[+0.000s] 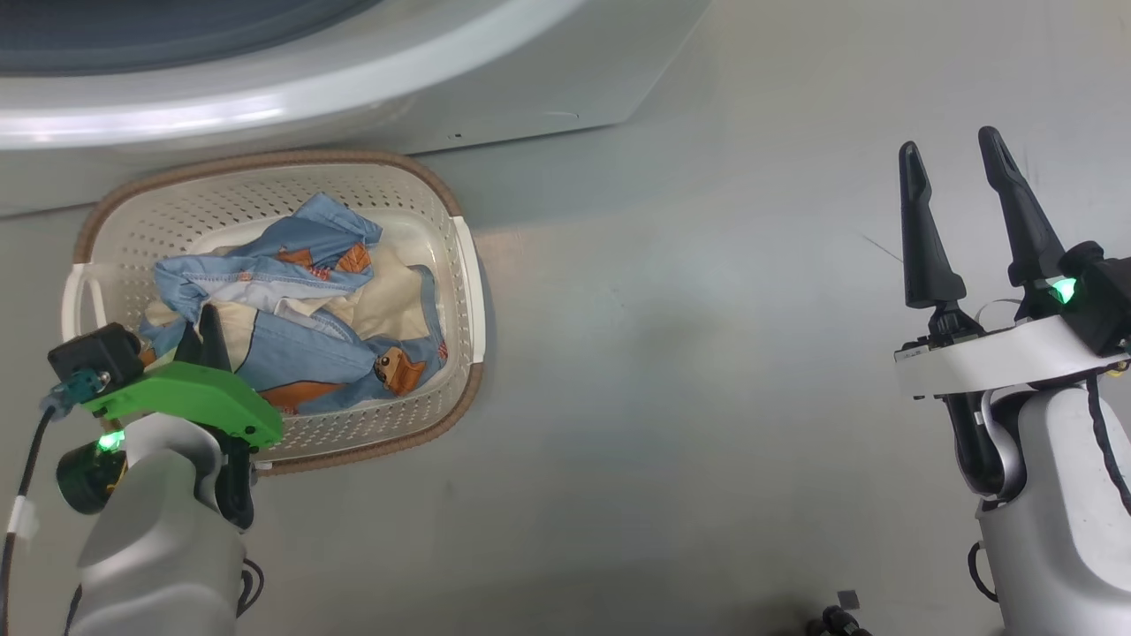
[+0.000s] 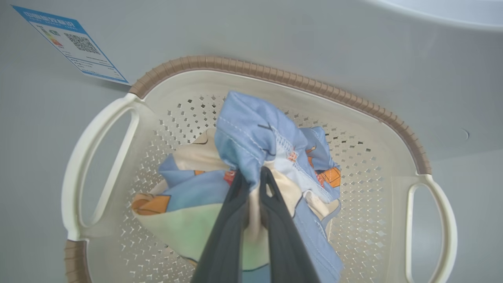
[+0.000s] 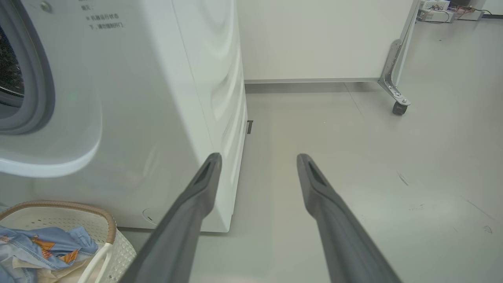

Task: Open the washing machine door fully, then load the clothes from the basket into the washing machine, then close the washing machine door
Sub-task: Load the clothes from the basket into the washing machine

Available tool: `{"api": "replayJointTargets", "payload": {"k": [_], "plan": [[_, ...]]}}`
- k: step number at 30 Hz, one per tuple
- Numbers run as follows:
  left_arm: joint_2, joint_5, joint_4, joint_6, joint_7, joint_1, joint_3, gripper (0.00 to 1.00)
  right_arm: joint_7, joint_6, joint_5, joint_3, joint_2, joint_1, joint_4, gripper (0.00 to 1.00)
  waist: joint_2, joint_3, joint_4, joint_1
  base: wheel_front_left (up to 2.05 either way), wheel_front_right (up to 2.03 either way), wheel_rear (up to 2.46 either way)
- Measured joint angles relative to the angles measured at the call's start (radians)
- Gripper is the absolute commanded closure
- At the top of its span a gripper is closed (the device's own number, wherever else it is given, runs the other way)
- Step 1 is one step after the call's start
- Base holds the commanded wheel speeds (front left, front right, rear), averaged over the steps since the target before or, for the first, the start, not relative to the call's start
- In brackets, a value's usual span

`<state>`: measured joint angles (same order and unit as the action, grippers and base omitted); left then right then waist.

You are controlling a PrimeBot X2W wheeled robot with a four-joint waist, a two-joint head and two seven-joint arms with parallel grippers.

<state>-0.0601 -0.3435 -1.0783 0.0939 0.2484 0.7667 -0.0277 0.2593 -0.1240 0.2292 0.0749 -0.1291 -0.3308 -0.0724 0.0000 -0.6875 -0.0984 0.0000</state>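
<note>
Loading step: my left gripper (image 2: 253,173) pinches the clothes (image 2: 251,125) in the basket (image 2: 298,79) — next, I judge, a lift toward the washing machine (image 3: 157,98); right gripper (image 1: 950,146) gapes empty.

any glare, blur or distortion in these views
Head view: glare streak across the washer, soft shadow right of the basket. Left wrist view: close jaws blurred, clothes sharp. Right wrist view: wide-angle slants the washer's upright edges, jaws soft.

Left pincer (image 2: 252,173) pinched tight, right pincer (image 1: 950,146) spread wide.
</note>
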Motion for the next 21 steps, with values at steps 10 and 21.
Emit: {"api": "replayJointTargets", "payload": {"k": [10,21], "plan": [[0.011,0.001,0.169,0.002,0.0,-0.092,0.015,1.0,0.0,0.0,0.0,-0.002,0.003,0.056,-0.019,0.0,0.0,0.145,0.034,0.0,0.0,0.0,0.0],[0.024,0.022,0.298,0.002,0.0,-0.271,0.02,1.0,0.0,0.0,0.0,-0.001,0.007,0.142,-0.044,0.0,0.0,0.305,0.052,-0.0001,0.0,0.0,0.0]]}}
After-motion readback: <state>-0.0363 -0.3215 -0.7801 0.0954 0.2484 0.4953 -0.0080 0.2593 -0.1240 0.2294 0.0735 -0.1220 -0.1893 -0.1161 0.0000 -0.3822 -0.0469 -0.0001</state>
